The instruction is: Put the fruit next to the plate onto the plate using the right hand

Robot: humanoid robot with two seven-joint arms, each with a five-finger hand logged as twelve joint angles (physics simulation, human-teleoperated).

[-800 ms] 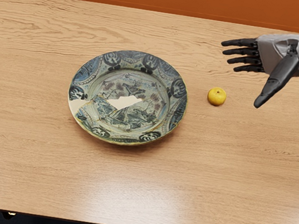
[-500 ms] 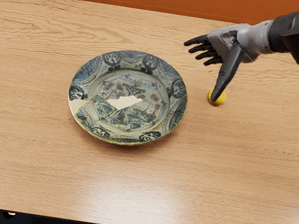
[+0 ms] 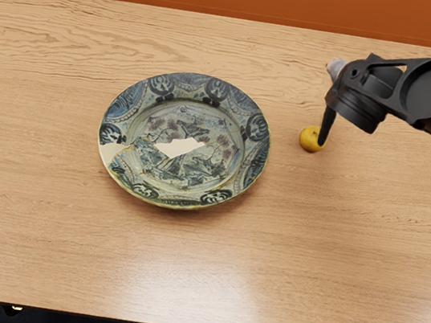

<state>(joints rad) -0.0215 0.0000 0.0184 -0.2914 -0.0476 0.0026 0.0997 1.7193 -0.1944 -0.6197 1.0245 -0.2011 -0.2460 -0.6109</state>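
Fruit [image 3: 309,140]: small, round and yellow. It sits on the bench [image 3: 200,265] just right of the plate, not touching it.
Plate [image 3: 184,140]: big, round, blue-green with dark painted pictures and a pale patch. It lies flat.

No legible text, labels, brands or numbers anywhere in view. The plate [image 3: 115,114] carries only painted decor: blue-grey ornament on the rim and a landscape scene in the centre. No characters can be read in it.
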